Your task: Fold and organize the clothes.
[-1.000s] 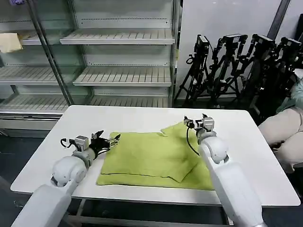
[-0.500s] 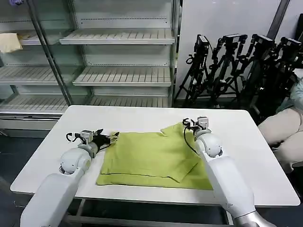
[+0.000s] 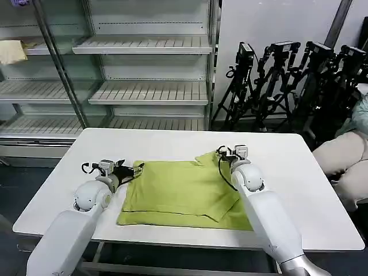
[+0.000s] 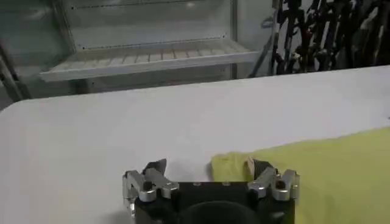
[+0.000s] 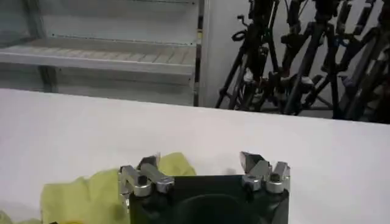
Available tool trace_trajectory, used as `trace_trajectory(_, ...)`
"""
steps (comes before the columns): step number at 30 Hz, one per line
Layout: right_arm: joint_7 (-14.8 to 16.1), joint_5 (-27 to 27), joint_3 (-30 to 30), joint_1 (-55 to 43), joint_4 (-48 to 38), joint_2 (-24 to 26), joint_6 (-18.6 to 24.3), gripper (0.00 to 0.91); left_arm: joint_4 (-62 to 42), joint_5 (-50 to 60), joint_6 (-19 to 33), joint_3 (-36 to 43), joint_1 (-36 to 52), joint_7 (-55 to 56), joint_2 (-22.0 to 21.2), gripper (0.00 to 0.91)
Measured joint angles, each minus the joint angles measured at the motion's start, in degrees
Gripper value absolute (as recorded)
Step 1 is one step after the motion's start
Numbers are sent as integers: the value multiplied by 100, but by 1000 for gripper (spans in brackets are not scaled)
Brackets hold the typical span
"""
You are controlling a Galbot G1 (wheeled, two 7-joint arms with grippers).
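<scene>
T-shirt: a lime T-shirt point(image 3: 184, 192) is laid flat and partly folded on the white table point(image 3: 305, 190), nearer the front edge than the back edge. 1 corner is bunched up on the side toward the back edge.

Left gripper: the left gripper point(image 3: 131, 171) is held low at the T-shirt's back left corner. In the left wrist view the jaws are seen wide apart, and the yellow-green corner point(image 4: 234, 167) is seen just by 1 fingertip point(image 4: 262, 168). Nothing is pinched.

Right gripper: the right gripper point(image 3: 226, 153) is held at the bunched corner on the T-shirt's right side. In the right wrist view the jaws are spread apart, with crumpled fabric point(image 5: 97, 192) beside 1 finger point(image 5: 146, 173) and bare table by the other. Nothing is held.

Table: the right part and the back strip are bare white.

Behind the table: metal shelves point(image 3: 144, 92) and black tripods point(image 3: 287, 80) are seen.
</scene>
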State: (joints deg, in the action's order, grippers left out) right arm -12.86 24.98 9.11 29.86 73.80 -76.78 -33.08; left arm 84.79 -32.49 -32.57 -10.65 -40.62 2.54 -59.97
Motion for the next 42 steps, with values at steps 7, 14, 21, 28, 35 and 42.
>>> trace_trajectory(7,27,37,-1,-61,-183,-83,2,0,-59,24,-17,21,43,-25,-8,151)
trace_trajectory(14,60,146,3,-77,-326,-151,23,0,-46,69,10,20,-4,-117,-4,10)
trace_trajectory(21,139,248,5,-83,-357,-170,22,0,-40,72,12,4,-43,-206,-30,10)
trace_trajectory(28,234,247,-2,-71,-374,-172,102,0,-6,66,6,-26,-57,-269,-15,10)
trace_trajectory(35,314,244,-14,-2,-289,-144,353,0,13,66,84,-75,-101,-331,-65,10)
trace_trajectory(42,281,314,20,186,122,-9,464,0,176,-73,226,-155,-191,-382,-5,10)
